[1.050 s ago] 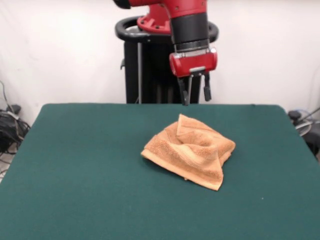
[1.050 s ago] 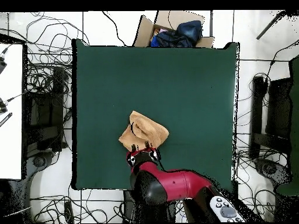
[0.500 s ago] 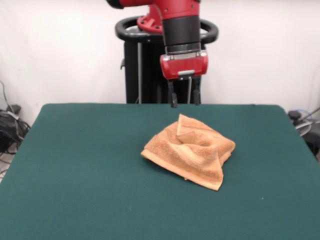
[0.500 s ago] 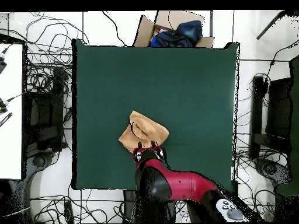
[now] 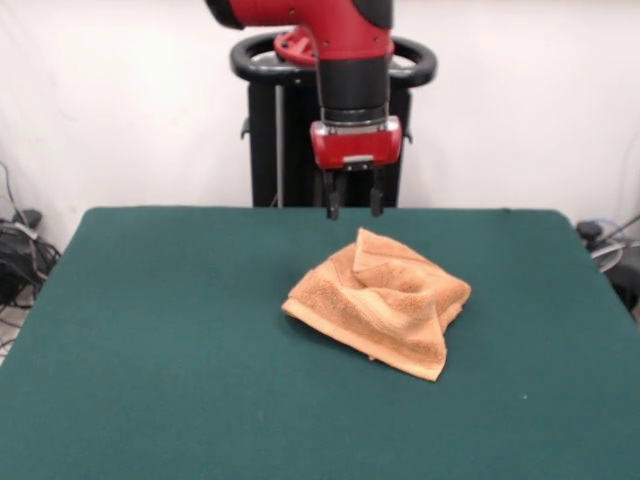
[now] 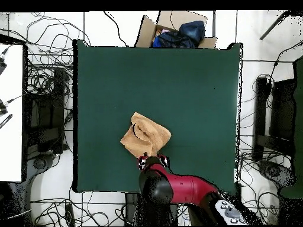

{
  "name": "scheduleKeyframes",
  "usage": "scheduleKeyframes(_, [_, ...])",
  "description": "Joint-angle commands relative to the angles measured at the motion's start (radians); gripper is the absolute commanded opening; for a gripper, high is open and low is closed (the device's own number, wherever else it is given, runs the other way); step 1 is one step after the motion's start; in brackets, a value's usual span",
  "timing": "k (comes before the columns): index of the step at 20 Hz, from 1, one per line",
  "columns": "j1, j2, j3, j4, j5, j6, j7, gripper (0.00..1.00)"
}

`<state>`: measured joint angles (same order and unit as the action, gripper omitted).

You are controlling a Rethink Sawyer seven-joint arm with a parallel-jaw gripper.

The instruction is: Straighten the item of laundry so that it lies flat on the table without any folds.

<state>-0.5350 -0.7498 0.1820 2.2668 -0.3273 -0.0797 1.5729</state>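
We see the table [image 5: 150,330], a wide rectangle with a dark green felt-like top, matte and even. Just right of its middle lies the towel [image 5: 385,300], orange-tan terry, nubby, crumpled into a rough diamond with several folds. One flap is turned over toward the far side, ridges run across the middle, and a flat woven band shows along the near edge. In the overhead view the towel [image 6: 145,135] sits on the table [image 6: 195,88] somewhat toward the robot's side, one corner curled over with a dark crease.

The gripper [image 5: 351,196] hangs in the air above and behind the towel, not touching it. Its two thin dark fingers point down with a clear gap between them, and they hold nothing. The housing above them is glossy red under a black cylindrical wrist. From overhead the gripper [image 6: 153,158] shows at the towel's robot-side edge.

Against the frames from a second ago, we note the gripper has moved left along the towel's far side and sits slightly lower; the finger gap looks about the same. The towel's folds are unchanged.

Around the table: a white wall behind, tangled black cables [image 6: 47,77] on a pale tiled floor, and a cardboard box [image 6: 176,29] with dark blue cloth beyond the table's far edge.
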Motion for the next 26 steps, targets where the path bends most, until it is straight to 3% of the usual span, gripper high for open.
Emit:
scheduleKeyframes(1, [0.043,0.097,-0.065,-0.136,0.034,0.114,0.120,1.00])
scheduleKeyframes(6, [-0.045,0.117,0.056,-0.098,0.023,0.094,0.129,1.00])
scheduleKeyframes(10, [-0.046,0.110,0.064,-0.090,0.023,0.095,0.128,1.00])
scheduleKeyframes(26, [-0.178,0.196,0.252,-0.044,-0.010,-0.032,0.167,1.00])
